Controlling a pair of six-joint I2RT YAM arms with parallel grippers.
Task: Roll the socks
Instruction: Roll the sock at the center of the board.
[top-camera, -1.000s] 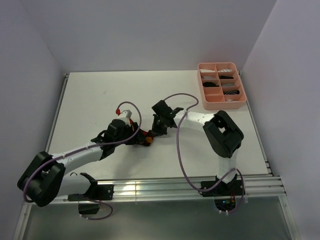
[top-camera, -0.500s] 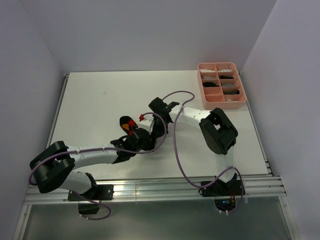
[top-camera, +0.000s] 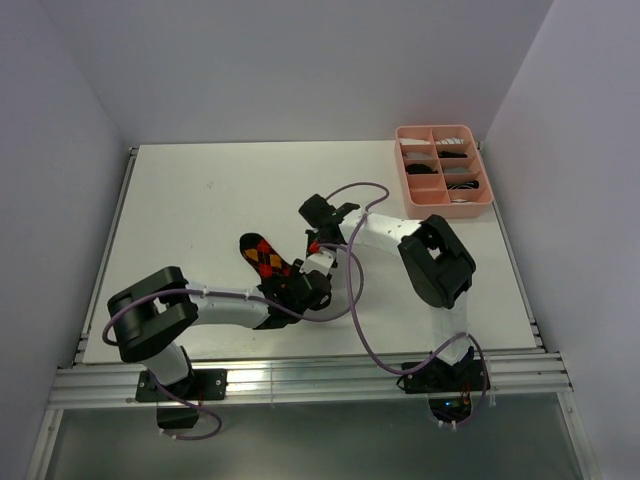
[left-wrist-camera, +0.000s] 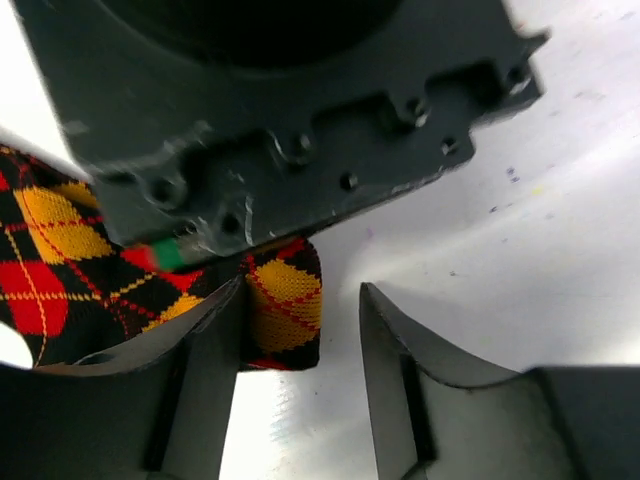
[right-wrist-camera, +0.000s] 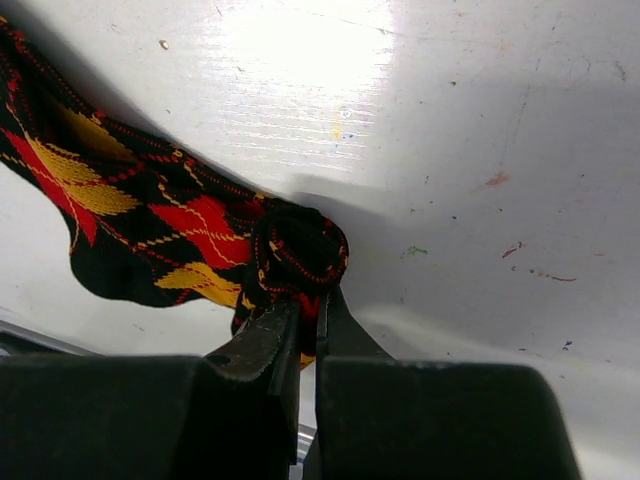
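Observation:
The black argyle sock (top-camera: 262, 256) with red and yellow diamonds lies flat on the white table, running from the toe at upper left toward the grippers. My right gripper (top-camera: 319, 243) is shut on its rolled end (right-wrist-camera: 298, 250), jaws (right-wrist-camera: 308, 310) pinching the fabric just below the roll. My left gripper (top-camera: 312, 286) is open; in the left wrist view a sock end (left-wrist-camera: 285, 315) sits between its fingers (left-wrist-camera: 300, 345), against the left one (left-wrist-camera: 210, 370). The right gripper's dark body (left-wrist-camera: 280, 110) hangs just above. The white sock and the striped sock do not show loose on the table.
A pink compartment tray (top-camera: 478, 200) stands at the back right, holding several dark and white bundles. Purple cables loop over both arms near the table's middle. The white table (top-camera: 200, 190) has metal rails along its left and near edges.
My left arm has swung right, its gripper now under the right gripper. The sock now lies stretched flat to the left. The right gripper has barely moved.

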